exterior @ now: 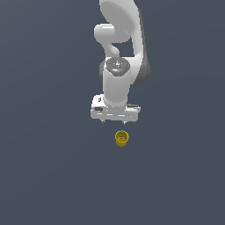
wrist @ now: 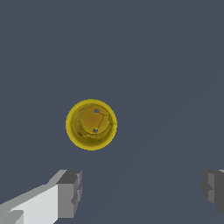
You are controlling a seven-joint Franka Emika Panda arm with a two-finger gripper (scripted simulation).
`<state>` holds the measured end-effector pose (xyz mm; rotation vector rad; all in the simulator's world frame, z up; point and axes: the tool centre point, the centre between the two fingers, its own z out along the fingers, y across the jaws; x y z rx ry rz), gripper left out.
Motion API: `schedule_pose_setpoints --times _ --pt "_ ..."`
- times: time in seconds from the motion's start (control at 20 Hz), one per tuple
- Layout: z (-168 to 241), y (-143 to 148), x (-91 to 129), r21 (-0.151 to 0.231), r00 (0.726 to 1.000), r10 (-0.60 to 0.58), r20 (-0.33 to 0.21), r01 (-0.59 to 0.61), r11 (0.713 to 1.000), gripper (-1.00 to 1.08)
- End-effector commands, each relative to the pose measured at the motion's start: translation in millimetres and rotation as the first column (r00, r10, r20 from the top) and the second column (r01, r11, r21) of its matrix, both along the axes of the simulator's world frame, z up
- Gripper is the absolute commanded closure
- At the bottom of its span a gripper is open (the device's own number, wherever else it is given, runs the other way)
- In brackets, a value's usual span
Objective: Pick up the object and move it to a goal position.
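Hovering white parallel-jaw gripper (exterior: 116,121) above a small yellow tapered cup (exterior: 121,138).

Its grey-padded fingers (wrist: 70,194) stand wide apart with nothing between them; the hollow, flared-rimmed cup (wrist: 91,124) sits upright on the plain dark grey floor (exterior: 48,167), below the fingertips and clear of them, untouched by either pad.

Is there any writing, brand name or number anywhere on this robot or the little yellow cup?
None can be read.
Arm's grey wrist disc: small red, green and white marks, too small to read.
Yellow cup: no text; only two dark dots and thin lines inside.
Gripper: plain white, no label.
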<state>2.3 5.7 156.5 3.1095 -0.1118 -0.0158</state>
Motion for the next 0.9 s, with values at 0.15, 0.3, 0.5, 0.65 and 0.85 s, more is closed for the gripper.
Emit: schedule_pose_setpoints --times 0.15,0.3,0.5,0.65,0.85 --pt "-8.8 6.6 5.3 0.006 0.995 -0.098 0.003 0.098 0.995 -0.92" --pt "-15.2 11.4 9.1 0.010 0.986 -0.169 0.005 0.169 0.986 -0.92" --pt "-24.8 18.4 14.5 0.015 0.963 -0.271 0.008 0.271 0.962 -0.92" --pt "-32.1 23.6 18.3 0.019 0.938 -0.346 0.009 0.346 0.938 -0.92" --pt "-41.5 30.4 23.0 0.023 0.899 -0.439 0.010 0.438 0.899 -0.92"
